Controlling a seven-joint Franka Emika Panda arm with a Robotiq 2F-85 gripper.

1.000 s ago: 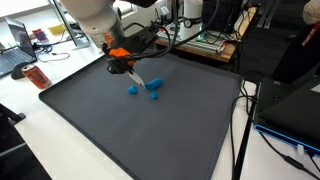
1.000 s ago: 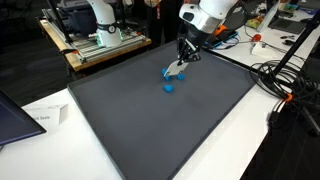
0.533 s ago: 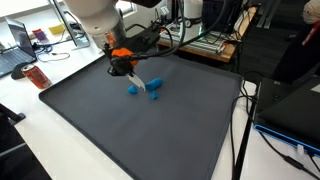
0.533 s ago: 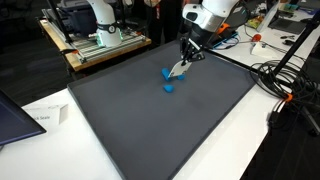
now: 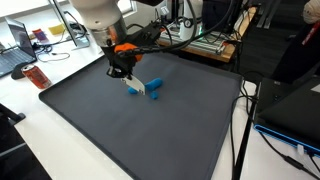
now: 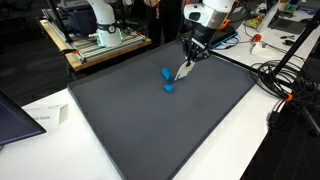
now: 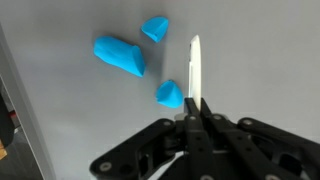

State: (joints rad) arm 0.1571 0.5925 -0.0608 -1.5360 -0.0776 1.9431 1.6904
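In the wrist view my gripper (image 7: 193, 106) is shut on a thin white blade-like stick (image 7: 194, 62) that points out over the dark grey mat (image 7: 70, 120). Three blue lumps lie by its tip: a long one (image 7: 120, 55), a small one (image 7: 155, 28) and one right beside the stick (image 7: 170, 94). In both exterior views the gripper (image 5: 124, 72) (image 6: 188, 58) hangs over the mat's far part (image 5: 150, 130) (image 6: 150, 120), with the stick (image 5: 135, 85) (image 6: 183, 72) slanting down next to the blue lumps (image 5: 154, 86) (image 6: 167, 74). Whether the tip touches the mat I cannot tell.
A laptop (image 5: 14, 52) and an orange object (image 5: 35, 77) lie beyond one mat edge. Cables (image 5: 245, 100) (image 6: 282, 85) run along another side. A paper (image 6: 45, 118) and a dark laptop (image 6: 10, 118) sit near the front corner. A second robot base (image 6: 100, 20) stands on a bench behind.
The gripper has shifted sideways with the white stick, drawing its tip a little away from the blue lumps. The lumps lie where they were.
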